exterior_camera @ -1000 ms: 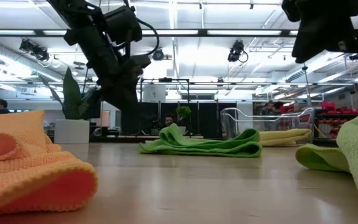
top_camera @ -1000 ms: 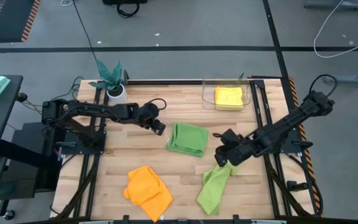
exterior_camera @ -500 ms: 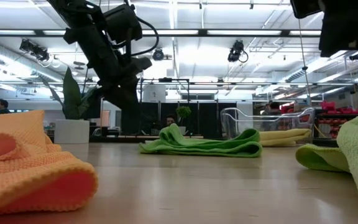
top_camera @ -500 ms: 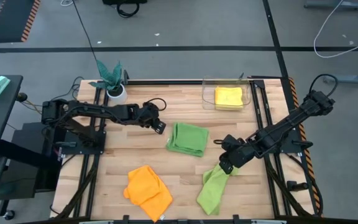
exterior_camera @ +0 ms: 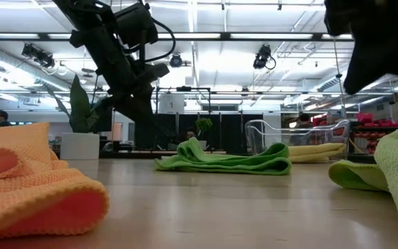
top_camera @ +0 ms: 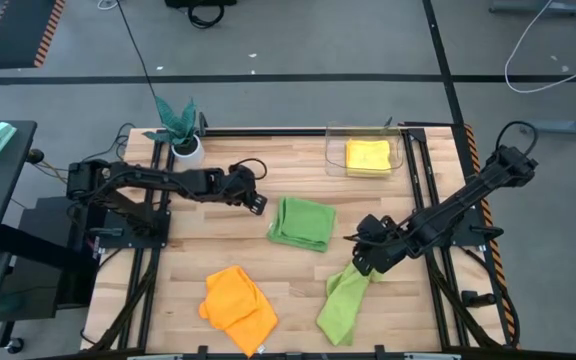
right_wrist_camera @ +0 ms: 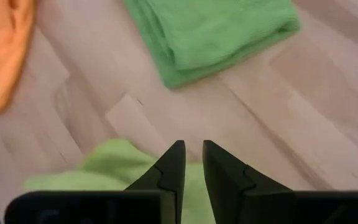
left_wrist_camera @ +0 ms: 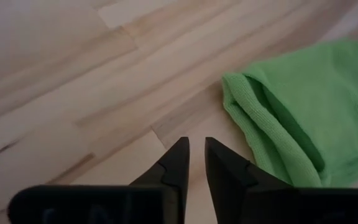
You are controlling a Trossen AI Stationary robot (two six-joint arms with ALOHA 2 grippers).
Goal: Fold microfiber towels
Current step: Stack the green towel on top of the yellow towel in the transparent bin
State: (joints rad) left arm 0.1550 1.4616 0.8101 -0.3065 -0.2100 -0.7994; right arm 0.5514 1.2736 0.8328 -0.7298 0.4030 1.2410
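Folded lime green towel (top_camera: 302,223) flat at centre of wooden tabletop (top_camera: 218,240), seen also in the left wrist view (left_wrist_camera: 297,112) and low view (exterior_camera: 226,160); second lime green towel (top_camera: 345,300) crumpled and stretched out near the front edge on the right, close at the right margin of the low view (exterior_camera: 392,173); orange towel (top_camera: 238,300) bunched near the front edge left of centre, large in the low view (exterior_camera: 33,183); yellow towel (top_camera: 368,157) folded inside a clear bin (top_camera: 333,150) at the back right

Right claw (top_camera: 360,262) directly over the upper end of the crumpled green towel, fingers (right_wrist_camera: 178,163) close together with only a thin slit between, green cloth (right_wrist_camera: 104,171) beneath the tips, nothing seen pinched between them; contact with the cloth not discernible

Left claw (top_camera: 258,205) raised above bare wood just left of the folded green towel, fingers (left_wrist_camera: 178,163) nearly together with a narrow slit, holding nothing; towel edge near but apart from the tips

Teal leafy plant (top_camera: 178,122) in white pot (top_camera: 188,150) at the back left corner of the tabletop, left arm (top_camera: 158,180) stretched in front of it; right arm (top_camera: 458,205) reaching in diagonally from the right side

Beyond the tabletop in the low view, open hall with ceiling lights (exterior_camera: 192,62)
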